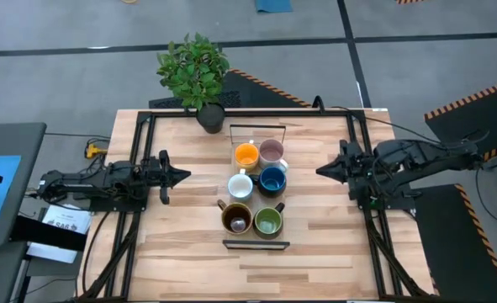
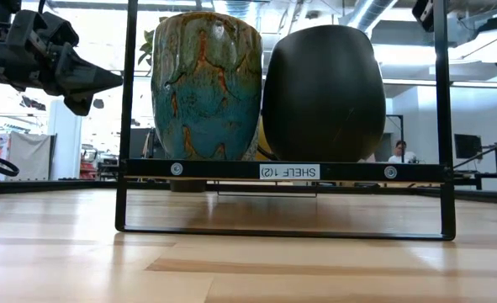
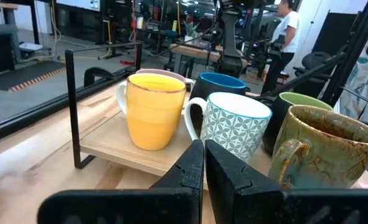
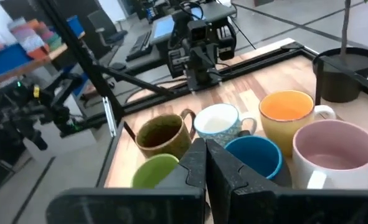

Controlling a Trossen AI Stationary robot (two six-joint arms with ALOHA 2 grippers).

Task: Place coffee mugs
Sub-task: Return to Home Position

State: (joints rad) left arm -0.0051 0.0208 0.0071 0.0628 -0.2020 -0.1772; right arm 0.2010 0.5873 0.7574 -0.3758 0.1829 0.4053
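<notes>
On the shelf (image 1: pixel 256 245), six coffee mugs (image 1: pixel 272 179) are sitting, placing apparently finished. Either side, left tool (image 1: pixel 186 175) and right tool (image 1: pixel 319 171) are hovering, pressed together, empty, needing only homing.

One text can be read. A small white label (image 2: pixel 289 172) is fixed on the black front rail (image 2: pixel 214 169) of the shelf (image 2: pixel 129 126), and "SHELF 1(2)" is printed on it in dark letters. In the low view it is seen lower than the left hand (image 2: pixel 113 82) and further in toward the middle of the table (image 2: pixel 248 269). Print on the white paper (image 1: pixel 63 220) behind that hand is too small to be read.
</notes>
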